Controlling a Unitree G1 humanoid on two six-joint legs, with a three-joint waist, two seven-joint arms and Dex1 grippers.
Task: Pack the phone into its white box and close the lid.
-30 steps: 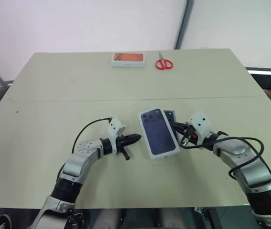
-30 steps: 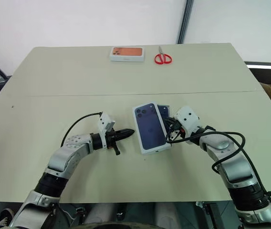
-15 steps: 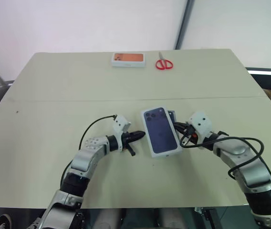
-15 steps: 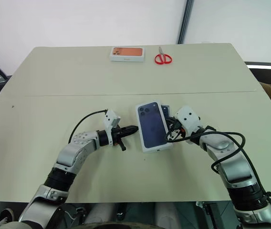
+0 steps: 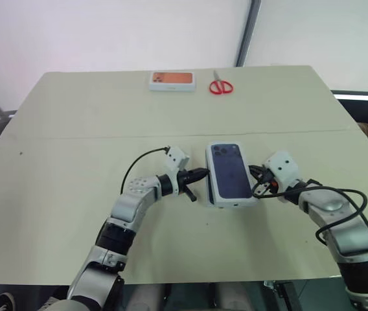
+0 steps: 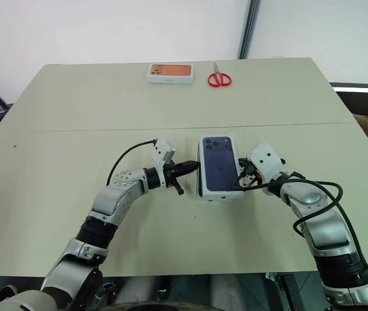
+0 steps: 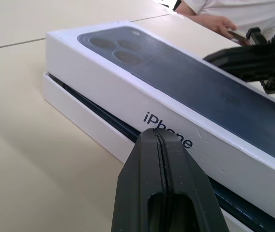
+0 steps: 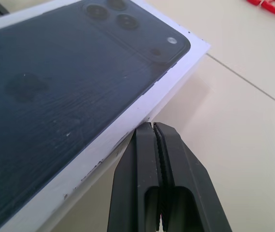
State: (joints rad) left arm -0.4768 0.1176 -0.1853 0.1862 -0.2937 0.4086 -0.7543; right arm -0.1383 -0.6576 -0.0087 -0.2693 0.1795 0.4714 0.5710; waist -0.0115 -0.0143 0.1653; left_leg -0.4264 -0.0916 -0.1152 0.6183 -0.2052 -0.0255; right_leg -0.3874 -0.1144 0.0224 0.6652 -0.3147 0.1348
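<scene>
You have squared things up since a second ago: the lid (image 5: 230, 173), which lay skewed with the dark phone peeking out at its far right corner, now lies straight along the white box (image 7: 86, 118) and farther to the right on the surface (image 5: 74, 123). The left end effector (image 5: 203, 173) has followed it in from the left and now sits with its tips against the lid's left wall; the right end effector (image 5: 255, 172) has backed off rightward with it and rests at the lid's right wall. Both have their fingers pressed together, holding nothing.

The head views show the lid's printed face covering almost everything beneath. Your left wrist view adds more: the lid is not fully seated, a dark strip of the phone (image 7: 96, 109) shows in the gap between lid and box below the lettered side wall, and the left fingers (image 7: 164, 193) touch that wall. A person's hand (image 7: 220, 21) rests beyond the far end.

Your right wrist view shows the shut fingers (image 8: 161, 183) against the lid's long side wall.

The orange-printed box (image 5: 172, 80) and red scissors (image 5: 221, 86) stay at the far edge.
</scene>
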